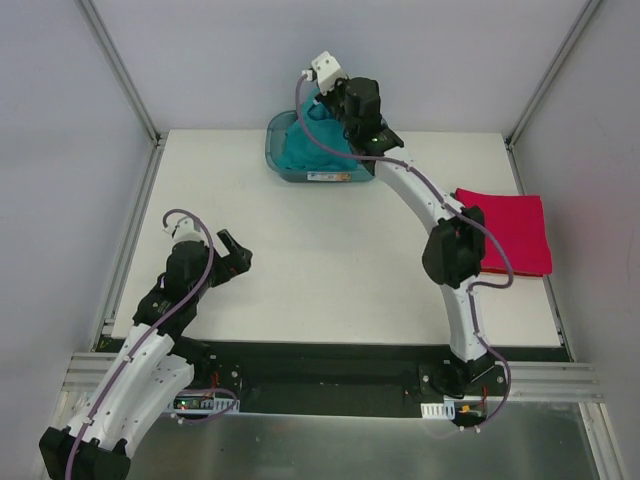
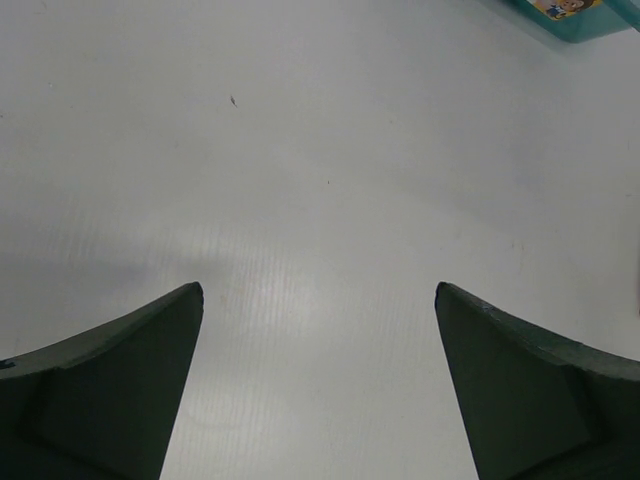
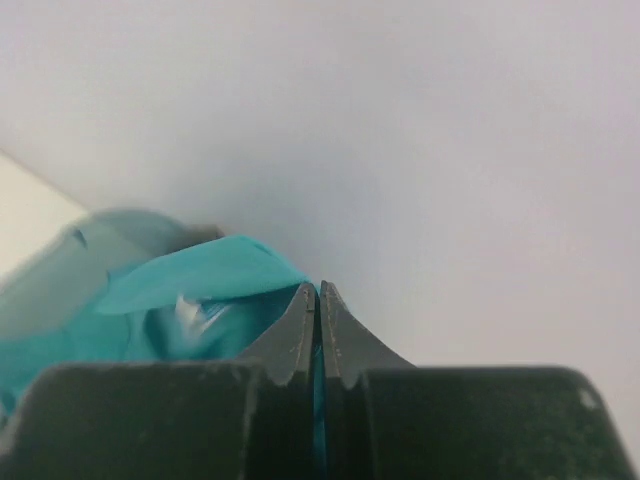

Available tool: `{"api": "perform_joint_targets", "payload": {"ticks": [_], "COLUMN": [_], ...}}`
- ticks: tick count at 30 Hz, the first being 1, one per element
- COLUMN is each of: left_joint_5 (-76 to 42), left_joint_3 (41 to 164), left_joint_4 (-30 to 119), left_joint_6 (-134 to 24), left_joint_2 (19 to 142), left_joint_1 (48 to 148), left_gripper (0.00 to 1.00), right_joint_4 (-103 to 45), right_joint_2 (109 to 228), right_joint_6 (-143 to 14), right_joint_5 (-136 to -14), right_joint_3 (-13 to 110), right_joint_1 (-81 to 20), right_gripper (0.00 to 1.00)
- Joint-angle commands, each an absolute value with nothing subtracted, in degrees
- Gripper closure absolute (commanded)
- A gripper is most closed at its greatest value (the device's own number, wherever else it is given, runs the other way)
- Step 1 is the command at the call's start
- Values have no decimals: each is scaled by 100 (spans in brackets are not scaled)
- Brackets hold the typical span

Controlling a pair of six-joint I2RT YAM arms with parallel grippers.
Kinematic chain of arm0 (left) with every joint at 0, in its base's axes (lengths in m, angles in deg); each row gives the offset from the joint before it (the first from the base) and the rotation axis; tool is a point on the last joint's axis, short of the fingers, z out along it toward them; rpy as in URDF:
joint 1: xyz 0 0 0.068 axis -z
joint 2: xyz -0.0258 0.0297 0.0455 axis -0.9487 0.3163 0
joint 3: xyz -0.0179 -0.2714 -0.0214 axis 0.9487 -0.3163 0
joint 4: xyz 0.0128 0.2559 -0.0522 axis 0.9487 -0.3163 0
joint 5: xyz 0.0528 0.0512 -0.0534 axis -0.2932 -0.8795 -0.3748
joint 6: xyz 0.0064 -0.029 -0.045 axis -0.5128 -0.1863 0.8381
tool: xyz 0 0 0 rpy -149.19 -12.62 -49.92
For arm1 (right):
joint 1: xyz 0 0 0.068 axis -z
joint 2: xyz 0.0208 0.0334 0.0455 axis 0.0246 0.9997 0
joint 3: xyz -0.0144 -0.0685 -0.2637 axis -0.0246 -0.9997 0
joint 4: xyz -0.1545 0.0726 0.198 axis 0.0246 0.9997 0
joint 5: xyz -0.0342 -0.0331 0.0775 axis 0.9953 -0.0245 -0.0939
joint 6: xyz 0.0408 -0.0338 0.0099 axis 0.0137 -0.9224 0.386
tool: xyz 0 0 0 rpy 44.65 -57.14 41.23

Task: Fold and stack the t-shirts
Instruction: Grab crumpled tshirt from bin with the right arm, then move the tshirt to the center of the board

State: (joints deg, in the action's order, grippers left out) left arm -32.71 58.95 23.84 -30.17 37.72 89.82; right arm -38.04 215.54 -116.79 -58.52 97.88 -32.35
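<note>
My right tool (image 3: 318, 290) is clenched on a fold of the teal t-shirt (image 1: 310, 145). The right wrist view shows a sliver of teal cloth between the pressed fingertips, and the rest of the shirt is bunched in the translucent tub (image 1: 285, 165). The tub sits near the middle of the far edge of the white surface (image 1: 330, 260), so the right arm stretches across almost the full depth of the surface to reach it. A crimson t-shirt (image 1: 515, 235), folded flat into a rectangle, lies at the right edge of the surface, its outer side near the frame rail (image 1: 548, 255) and its inner side partly hidden under the right arm's elbow. My left tool (image 1: 238, 255) hangs released, fingers spread wide, over the near left part of the surface, well apart from both shirts. Between the left tool, the tub and the crimson t-shirt, a broad stretch of white surface lies open, running from the near edge by the arm bases up to the tub, with the frame closing it in on both sides.
</note>
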Motion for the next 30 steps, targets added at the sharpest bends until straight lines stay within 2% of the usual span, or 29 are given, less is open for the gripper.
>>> {"api": "perform_joint_targets", "payload": {"ticks": [1, 4, 7, 12, 19, 22, 30], "left_joint_5": [-3015, -2892, -2830, -2619, -2610, -2549, -2347], "left_joint_3": [5874, 5786, 5725, 5725, 5707, 5751, 5707], "left_joint_4": [2320, 2329, 2338, 2329, 2329, 2329, 2329], "left_joint_6": [-2974, -2913, -2860, -2860, -2772, -2772, -2684], "left_joint_2": [3602, 3496, 3461, 3461, 3382, 3382, 3338], "left_joint_1": [8923, 8923, 8923, 8923, 8923, 8923, 8923], "left_gripper": [1, 1, 1, 1, 1, 1, 1], "right_joint_4": [-4625, -4773, -5580, -5276, -4512, -4502, -4414], "right_joint_2": [20267, 19695, 19133, 18622, 18621, 18604, 18253], "right_joint_6": [-11776, -11468, -11528, -11748, -11494, -11450, -11344], "right_joint_5": [-5234, -5242, -5216, -5137, -5584, -5778, -5472], "right_joint_3": [9491, 9394, 9035, 9314, 11061, 11415, 10706], "right_joint_1": [-3568, -3805, -4086, -4675, -5255, -5528, -5722], "right_gripper": [100, 100, 100, 100, 100, 100, 100]}}
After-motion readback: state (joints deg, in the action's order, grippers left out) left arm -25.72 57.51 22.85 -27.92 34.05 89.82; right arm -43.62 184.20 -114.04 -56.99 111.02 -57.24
